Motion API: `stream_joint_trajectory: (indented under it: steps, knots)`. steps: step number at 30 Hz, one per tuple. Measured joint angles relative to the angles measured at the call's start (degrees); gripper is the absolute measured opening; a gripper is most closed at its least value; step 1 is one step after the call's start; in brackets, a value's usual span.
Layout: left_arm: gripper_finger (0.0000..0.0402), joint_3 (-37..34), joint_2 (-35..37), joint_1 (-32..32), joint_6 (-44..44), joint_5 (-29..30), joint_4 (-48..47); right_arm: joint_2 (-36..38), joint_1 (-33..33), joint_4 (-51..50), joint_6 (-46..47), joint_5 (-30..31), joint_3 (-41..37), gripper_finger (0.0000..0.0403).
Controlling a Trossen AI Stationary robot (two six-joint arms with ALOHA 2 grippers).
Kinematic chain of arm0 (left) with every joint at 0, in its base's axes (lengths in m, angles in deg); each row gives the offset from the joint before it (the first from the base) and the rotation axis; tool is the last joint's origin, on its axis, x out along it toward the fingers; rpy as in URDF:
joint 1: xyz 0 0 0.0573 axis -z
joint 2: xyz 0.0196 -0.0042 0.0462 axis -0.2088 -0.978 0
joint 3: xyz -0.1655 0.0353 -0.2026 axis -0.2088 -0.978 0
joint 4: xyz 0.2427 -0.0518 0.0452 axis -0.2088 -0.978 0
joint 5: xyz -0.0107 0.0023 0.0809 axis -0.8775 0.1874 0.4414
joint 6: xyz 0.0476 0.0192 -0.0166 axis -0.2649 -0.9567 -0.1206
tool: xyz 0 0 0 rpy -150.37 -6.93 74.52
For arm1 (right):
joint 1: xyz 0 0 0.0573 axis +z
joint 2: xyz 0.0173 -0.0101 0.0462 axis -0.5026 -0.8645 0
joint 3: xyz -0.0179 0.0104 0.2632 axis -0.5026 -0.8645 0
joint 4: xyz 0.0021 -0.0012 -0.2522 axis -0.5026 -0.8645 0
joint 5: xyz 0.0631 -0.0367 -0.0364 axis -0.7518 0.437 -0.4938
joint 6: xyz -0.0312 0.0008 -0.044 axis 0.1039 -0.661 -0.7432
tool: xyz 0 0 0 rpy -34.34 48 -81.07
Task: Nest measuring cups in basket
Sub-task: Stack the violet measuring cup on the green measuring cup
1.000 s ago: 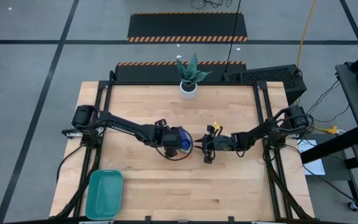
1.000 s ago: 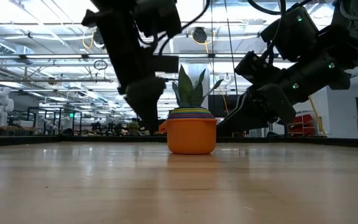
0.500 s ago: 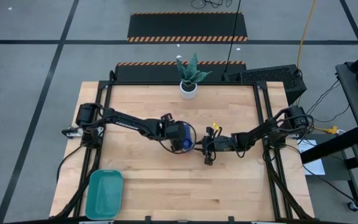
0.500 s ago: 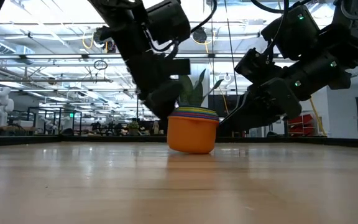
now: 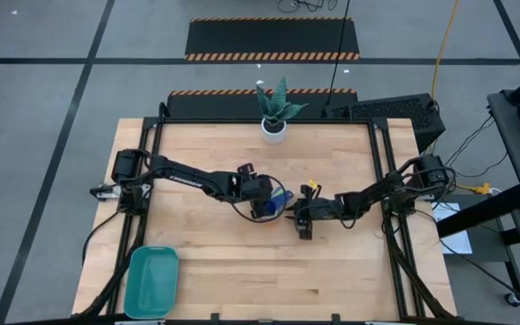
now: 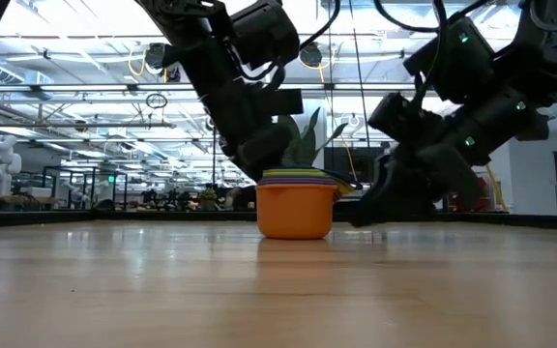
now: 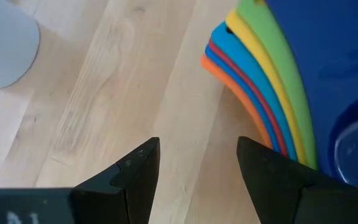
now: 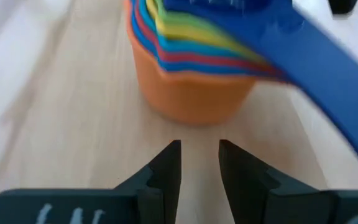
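The measuring cups [image 5: 276, 204] are nested in one stack at the table's middle, with orange outermost and navy innermost, and the stack rests on the orange cup's base [image 6: 296, 208]. My left gripper [image 7: 197, 163] is open above the stack's left rim [image 7: 253, 93]; one finger stands over the wood and the other over the rims. My right gripper [image 8: 199, 167] sits low just right of the stack [image 8: 191, 93], its fingers a narrow gap apart and touching nothing. The navy handle [image 8: 328, 81] juts out beside it. The teal basket [image 5: 152, 282] lies at the near left corner. My left gripper has one finger [image 7: 278, 183] over the nested rims [image 7: 263, 124] at the stack's left side, coming slanting down from the left. I cannot tell whether it touches them. The stack stands level on the table.
A white pot with a green plant [image 5: 274, 113] stands at the far edge, behind the stack. Bare wood lies between the stack and the basket. Both arms [image 5: 197, 181] reach in low over the table's middle.
My left gripper has moved right and a little toward the far edge, up to the stack. Half a second ago the stack was tipped and nudged right; it now stands level again. My right gripper has sunk lower toward the table beside the stack.
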Motion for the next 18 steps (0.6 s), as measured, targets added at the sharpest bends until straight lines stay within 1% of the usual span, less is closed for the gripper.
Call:
stream_joint_trajectory:
  steps: [6, 12, 15, 18]
  knots:
    - [0.0218, 0.0, 0.0, 0.2, 1.2, 0.0, -2.3, 0.6, -0.7, -3.6, -0.3, 0.0, 0.0, 0.0102]
    - [0.0218, 0.0, 0.2, 1.0, 4.3, 0.1, -6.2, 4.1, -0.8, -8.2, -2.1, 0.1, 0.2, 0.0102]
    - [0.0218, 0.0, 2.1, 2.0, 7.6, 0.5, -10.0, 6.3, -0.8, -10.0, -3.9, 0.4, 0.3, 0.0102]
    - [0.0218, 0.0, 5.2, 2.9, 9.4, 1.7, -12.3, 7.5, -0.9, -9.8, -6.4, 2.4, 0.4, 0.0095]
